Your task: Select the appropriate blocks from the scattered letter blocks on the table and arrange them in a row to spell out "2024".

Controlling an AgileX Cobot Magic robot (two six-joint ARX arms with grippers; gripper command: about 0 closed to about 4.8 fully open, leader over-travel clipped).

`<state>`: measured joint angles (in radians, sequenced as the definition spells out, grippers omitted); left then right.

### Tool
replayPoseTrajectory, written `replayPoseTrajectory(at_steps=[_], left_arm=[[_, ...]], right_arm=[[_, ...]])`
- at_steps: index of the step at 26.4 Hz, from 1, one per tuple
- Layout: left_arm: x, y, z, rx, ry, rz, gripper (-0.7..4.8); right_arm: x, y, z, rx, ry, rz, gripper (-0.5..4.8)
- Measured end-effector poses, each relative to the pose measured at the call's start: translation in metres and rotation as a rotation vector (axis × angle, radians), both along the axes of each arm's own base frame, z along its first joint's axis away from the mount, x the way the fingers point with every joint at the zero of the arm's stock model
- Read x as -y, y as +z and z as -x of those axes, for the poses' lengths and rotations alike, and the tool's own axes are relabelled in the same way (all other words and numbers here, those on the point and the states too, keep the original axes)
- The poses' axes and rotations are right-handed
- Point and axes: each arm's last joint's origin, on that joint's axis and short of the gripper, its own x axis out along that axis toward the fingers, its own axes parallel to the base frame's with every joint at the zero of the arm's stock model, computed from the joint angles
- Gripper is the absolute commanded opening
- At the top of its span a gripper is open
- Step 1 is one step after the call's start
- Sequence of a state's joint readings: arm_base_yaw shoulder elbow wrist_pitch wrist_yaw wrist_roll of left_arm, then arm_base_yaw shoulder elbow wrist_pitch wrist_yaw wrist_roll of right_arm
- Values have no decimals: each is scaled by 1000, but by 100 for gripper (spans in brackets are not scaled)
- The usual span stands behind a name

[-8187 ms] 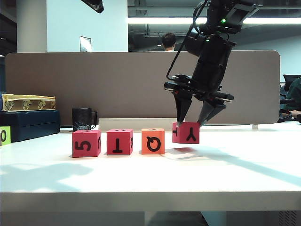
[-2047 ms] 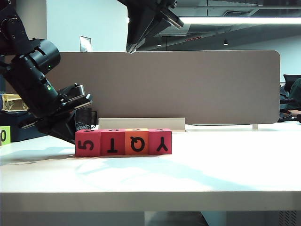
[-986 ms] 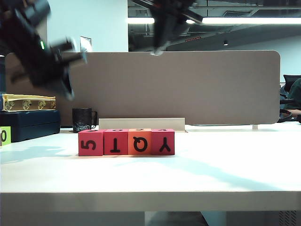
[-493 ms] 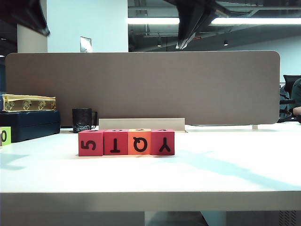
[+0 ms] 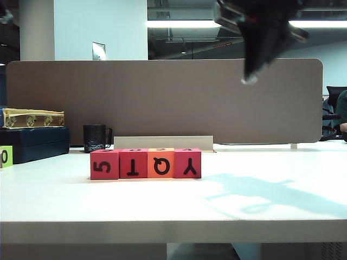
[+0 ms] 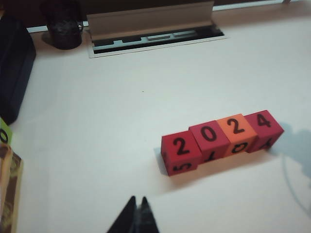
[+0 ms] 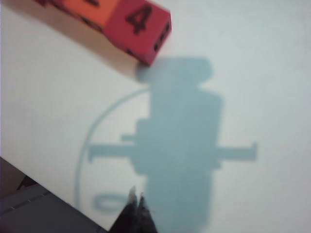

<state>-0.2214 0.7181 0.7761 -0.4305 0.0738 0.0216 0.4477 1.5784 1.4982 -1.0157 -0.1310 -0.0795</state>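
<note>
Four blocks stand touching in a row on the white table (image 5: 173,206): pink-red (image 5: 104,163), pink-red (image 5: 133,163), orange (image 5: 161,162), pink-red (image 5: 187,162). Their tops read 2 (image 6: 181,153), 0 (image 6: 210,141), 2 (image 6: 236,131), 4 (image 6: 264,125). My left gripper (image 6: 137,199) is shut and empty, high above the table and well back from the row. My right gripper (image 5: 249,79) hangs blurred high to the right of the row. The right wrist view shows this gripper (image 7: 136,194) shut and empty, with the 4 block (image 7: 141,26) far from it.
A black mug (image 5: 95,138) stands behind the row by the grey-brown partition (image 5: 162,97). At the left edge are a lime-green cube marked 0 (image 5: 5,156) and a dark case (image 5: 32,143) with a yellow box (image 5: 32,117) on top. A cable slot (image 6: 150,38) runs along the table's back.
The right gripper has swung rightward across the top of the exterior view and come up higher. The left arm has moved out leftward at the top left. The four blocks have been pushed together.
</note>
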Motion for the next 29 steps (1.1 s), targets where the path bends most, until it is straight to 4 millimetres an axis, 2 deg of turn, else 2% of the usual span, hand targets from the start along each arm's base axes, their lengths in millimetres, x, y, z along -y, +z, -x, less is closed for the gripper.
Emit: replayPoseTrajectory(at_steps=[7, 9, 12, 29], left_arm=[[-8, -31, 41, 47, 33, 113, -6], [-13, -46, 62, 64, 43, 151, -6], [-16, -52, 74, 95, 42, 166, -6], [-15, -55, 76, 54, 0, 171, -5]], right_arm=[[11, -37, 27, -25, -11, -78, -1], [17, -58, 40, -28, -22, -118, -1], [18, -76, 44, -26, -27, -126, -1], [19, -81, 46, -49, -31, -112, -1]])
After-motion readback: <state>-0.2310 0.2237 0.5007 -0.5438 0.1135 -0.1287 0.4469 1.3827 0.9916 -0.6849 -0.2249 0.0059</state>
